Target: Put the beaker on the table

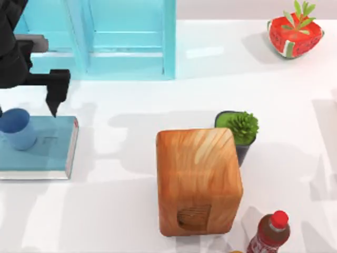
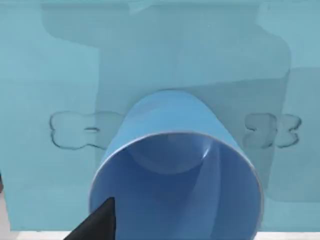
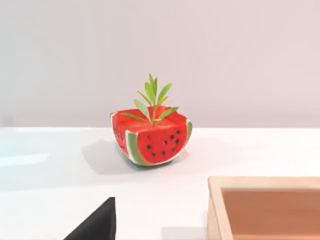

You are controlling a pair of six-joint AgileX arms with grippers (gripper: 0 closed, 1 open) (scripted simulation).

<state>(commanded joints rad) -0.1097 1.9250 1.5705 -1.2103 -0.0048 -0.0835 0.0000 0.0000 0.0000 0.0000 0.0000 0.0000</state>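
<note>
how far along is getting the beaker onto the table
Early. The beaker stands on the teal book at the table's left side, not on the white surface. The left gripper is above it, one fingertip by its rim in the left wrist view. Gripping, lifting and setting it down remain.

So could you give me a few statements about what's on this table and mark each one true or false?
1. The blue beaker stands on the teal book. True.
2. The left claw is above the book, close by the beaker. True.
3. The beaker lies tipped over on the white table. False: it stands upright on the book, not on the table.
4. The small green plant in a dark pot sits right beside the wooden block. True.
5. The watermelon-shaped planter is at the table's left. False: it is at the far right.
6. The red-capped bottle stands on the book. False: it is at the table's near right, by the block.
</note>
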